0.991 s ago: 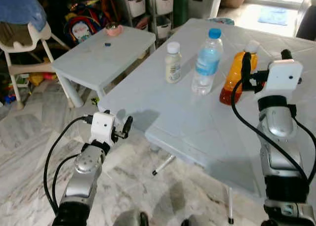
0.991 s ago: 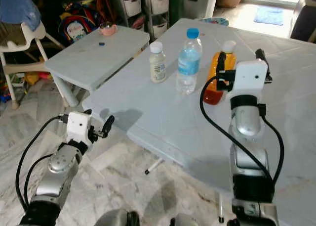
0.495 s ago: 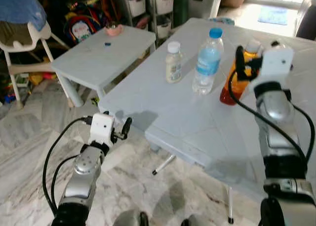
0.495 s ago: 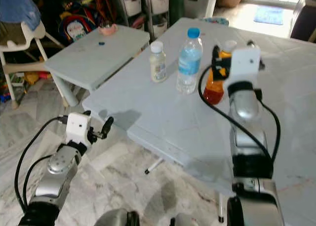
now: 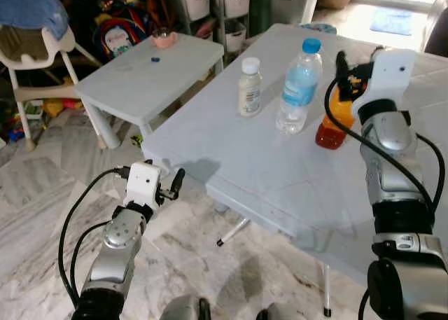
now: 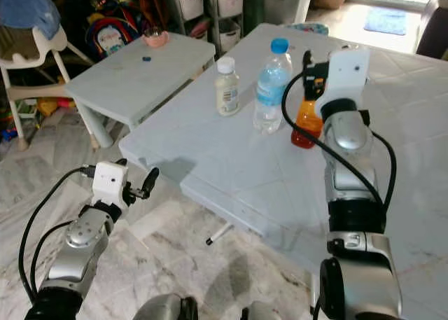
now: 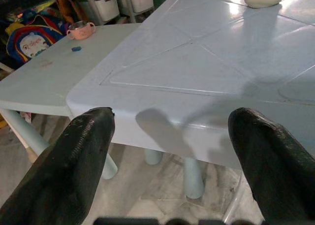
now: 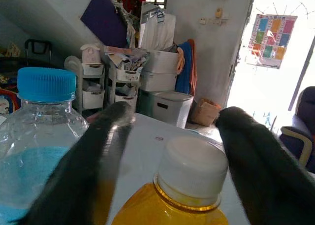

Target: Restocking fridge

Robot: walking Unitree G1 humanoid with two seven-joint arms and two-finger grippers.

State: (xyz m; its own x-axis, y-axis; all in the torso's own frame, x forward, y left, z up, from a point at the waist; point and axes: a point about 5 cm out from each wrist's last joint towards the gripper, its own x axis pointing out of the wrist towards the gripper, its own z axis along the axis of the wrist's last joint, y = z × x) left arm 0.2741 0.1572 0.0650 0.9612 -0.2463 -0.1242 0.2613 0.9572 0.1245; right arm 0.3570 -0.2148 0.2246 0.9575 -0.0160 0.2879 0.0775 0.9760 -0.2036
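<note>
Pale table (image 5: 231, 152) carries three bottles in a row well back from its near edge: small white bottle (image 5: 248, 87), water bottle (image 5: 299, 86) with blue cap, and orange juice bottle (image 6: 309, 114) with white cap. Right gripper (image 8: 170, 151) raised at the juice bottle's neck, fingers spread wide either side of the cap, not closed on it. Left gripper (image 7: 172, 151) is level with the table top just off its near corner over marble floor (image 5: 42, 194), fingers wide apart, holding nothing; lower side table (image 5: 140, 75) stands further left.

Bottles stand close together on the table.
The clear water bottle with a blue cap (image 5: 299, 87) stands just beside the orange juice bottle (image 5: 332, 126); the pale table (image 5: 245, 159) in front is bare.
</note>
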